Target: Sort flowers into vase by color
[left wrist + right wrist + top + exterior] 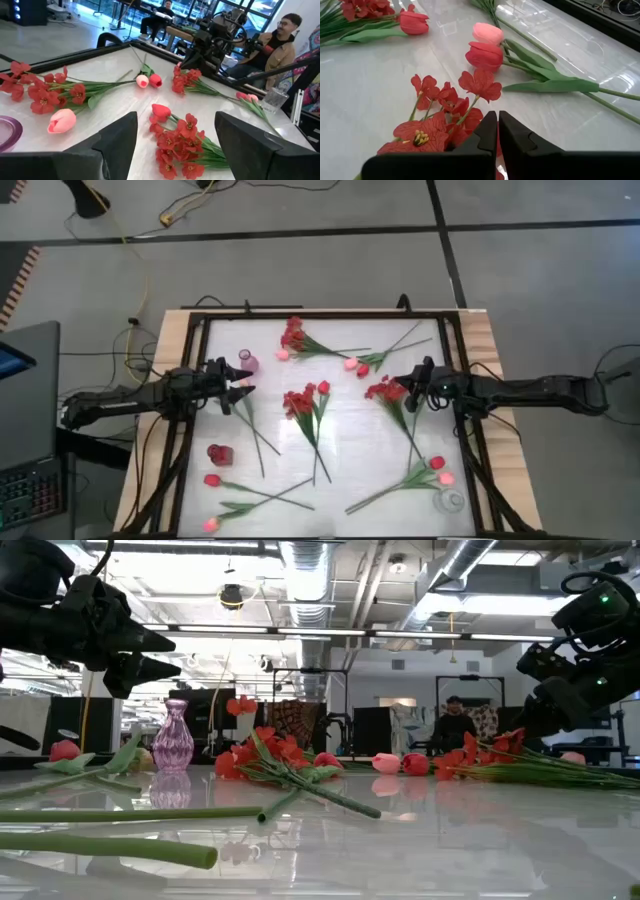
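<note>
Right gripper [497,131] at table's 3 o'clock, fingers pressed together just over red blossom spray [388,391]; pinch on stem not confirmed. Likely lining up for pickup.

Left gripper [238,383] at 9 o'clock, jaws spread, empty, beside purple vase [246,361] at 10 o'clock, probably waiting.

Red vase [219,453] at 8 o'clock. Clear vase [449,500] at 4 o'clock. Flowers lie loose across table [350,430], none in vases.

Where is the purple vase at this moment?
In the high view, the purple vase stands on the table's left side, just beyond the open left gripper.
</note>
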